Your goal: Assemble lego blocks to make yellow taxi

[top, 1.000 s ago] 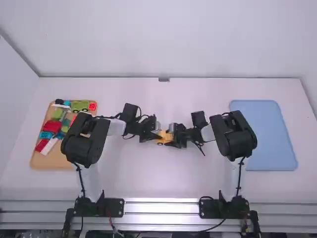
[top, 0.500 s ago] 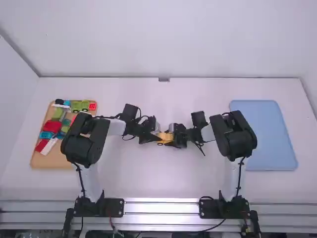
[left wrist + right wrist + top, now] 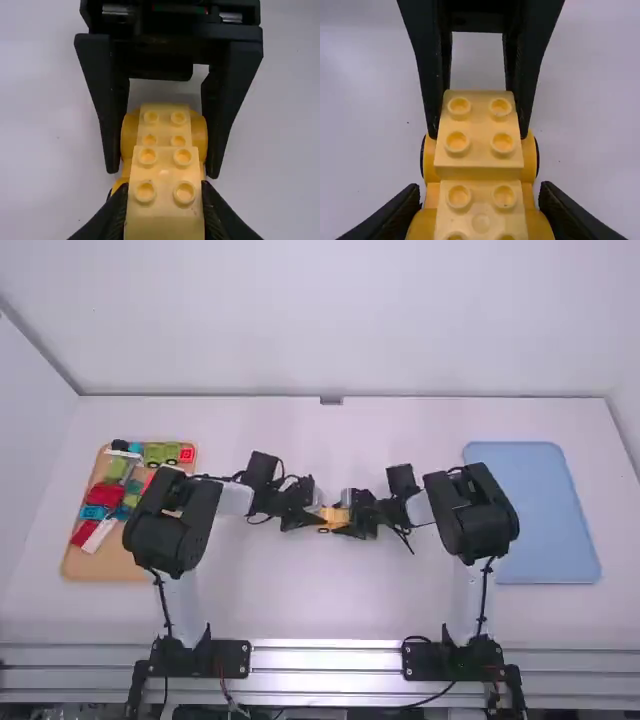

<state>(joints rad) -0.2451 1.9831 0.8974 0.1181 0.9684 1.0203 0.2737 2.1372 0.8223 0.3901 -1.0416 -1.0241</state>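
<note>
Left pincer (image 3: 162, 200) is narrowed on the sides of a yellow block (image 3: 479, 127), and the right pincer (image 3: 481, 197) is pressed around the rounded arches of a yellow car body (image 3: 481, 224). In the high view both meet near the middle of the frame, above the white tabletop (image 3: 330, 590), with the yellow pieces between them. The block sits as a raised step on the body, and I judge that the step in hand is to press it fully down on the studs.

These parts should be light and stiff, of hard plastic, not fragile, but smooth enough to slip if the pads squeeze unevenly. The block offers flat, parallel sides — the best place to take hold. The arches are curved like small barrels, so there the body could roll or tilt; a low grip, close to the base, would be safer. A straight push is needed, otherwise the block may sit crooked.

All the visible tops carry round studs with shallow hollows, and the surface has a soft shine. At the left of the frame a tan tray (image 3: 100, 569) bears red, green, blue and white pieces (image 3: 104, 496); at the right lies a flat light-blue tray (image 3: 532, 515) — its corners are rounded.
</note>
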